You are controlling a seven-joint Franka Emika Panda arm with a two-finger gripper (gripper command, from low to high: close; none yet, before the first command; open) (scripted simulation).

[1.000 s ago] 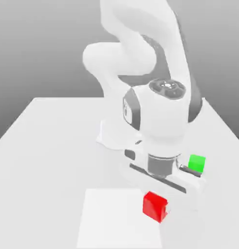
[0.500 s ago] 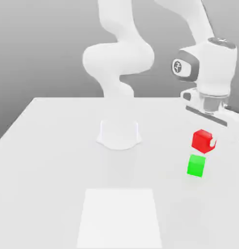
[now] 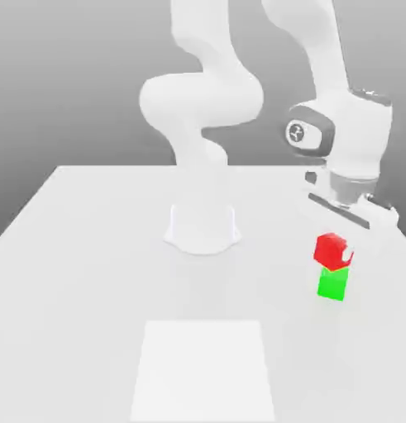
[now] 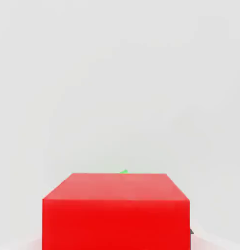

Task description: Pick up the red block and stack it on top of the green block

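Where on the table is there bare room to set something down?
Bare: the stretch between the robot's base and the white square, and the tabletop left of both in the exterior view. Crowded: around the green block, with the red block gripped above.

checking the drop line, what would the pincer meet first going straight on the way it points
Holding the red block, the pincer points down; that block would probably meet the green block first, though whether they already touch is unclear.
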